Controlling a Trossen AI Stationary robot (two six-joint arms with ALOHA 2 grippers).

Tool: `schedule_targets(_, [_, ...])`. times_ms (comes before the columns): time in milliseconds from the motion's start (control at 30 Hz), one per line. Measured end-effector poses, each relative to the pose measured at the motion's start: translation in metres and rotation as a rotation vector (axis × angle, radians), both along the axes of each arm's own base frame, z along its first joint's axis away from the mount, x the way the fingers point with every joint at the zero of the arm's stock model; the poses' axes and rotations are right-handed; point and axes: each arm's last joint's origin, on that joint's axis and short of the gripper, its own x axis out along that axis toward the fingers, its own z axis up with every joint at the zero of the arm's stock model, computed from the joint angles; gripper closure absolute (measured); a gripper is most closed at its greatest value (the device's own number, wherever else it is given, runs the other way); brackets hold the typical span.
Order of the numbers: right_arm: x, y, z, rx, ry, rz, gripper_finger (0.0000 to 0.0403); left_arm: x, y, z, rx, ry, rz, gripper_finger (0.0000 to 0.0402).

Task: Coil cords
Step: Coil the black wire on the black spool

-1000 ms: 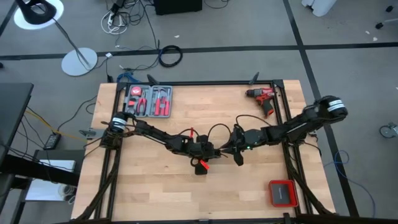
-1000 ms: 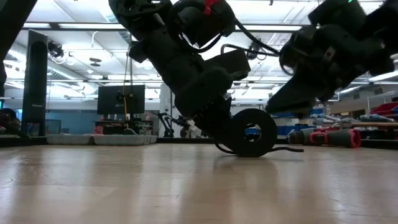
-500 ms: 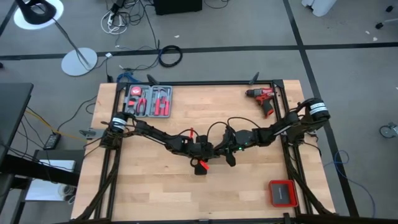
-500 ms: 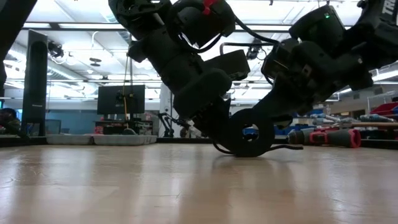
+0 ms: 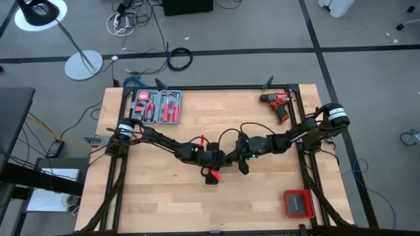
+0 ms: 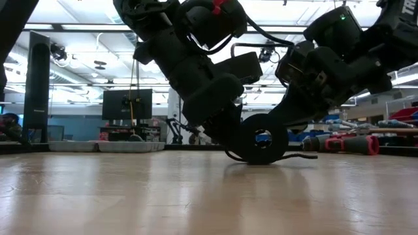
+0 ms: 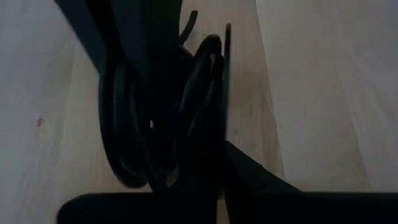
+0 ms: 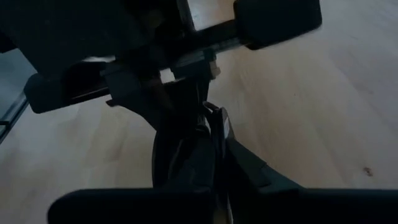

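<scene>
The wooden table [image 5: 164, 196] is seen from above with both arms reaching in to meet at its middle. The left arm [image 5: 157, 139] is stretched from the table's left edge toward the centre, and the right arm [image 5: 302, 134] from the right edge.

A tray of red-handled pliers [image 5: 156, 107] is set at the far left corner of the table, a red drill [image 5: 277, 102] at the far right corner, and a red case [image 5: 297, 203] near the front right corner.

At the table's centre, the left gripper [image 5: 220, 159] and the right gripper [image 5: 237, 157] are brought together, almost touching. In the low view the coiled cords [image 6: 263, 139] are seen standing upright as a black ring on the table top, gripped from both sides, with a loose end trailing along the wood toward the drill.

The left gripper's fingers are closed tight on the cords, the strands being seen bunched between them in the left wrist view [image 7: 186, 112]. The right gripper's fingers [image 8: 211, 155] are likewise pressed narrowly together on the bundle.
</scene>
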Motion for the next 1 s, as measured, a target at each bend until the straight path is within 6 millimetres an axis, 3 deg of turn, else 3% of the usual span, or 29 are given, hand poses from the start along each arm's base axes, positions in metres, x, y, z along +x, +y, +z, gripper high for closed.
schedule_targets(167, [-0.011,-0.001,0.0,-0.004,0.001,-0.01,0.0388,-0.002,0.001,0.016,0.024,-0.03,0.037,0.0338])
schedule_targets(367, [-0.02,0.008,0.0,-0.041,0.0,-0.027,0.0388,-0.004,0.002,0.018,-0.001,-0.022,0.071,0.0291])
schedule_targets(633, [-0.024,0.018,-0.001,-0.114,-0.016,-0.027,0.0388,-0.009,-0.003,0.02,-0.022,0.061,0.074,0.0287])
schedule_targets(1000, [-0.024,0.019,-0.001,-0.118,-0.024,-0.031,0.0388,-0.018,-0.013,0.056,0.038,0.086,0.067,0.0287])
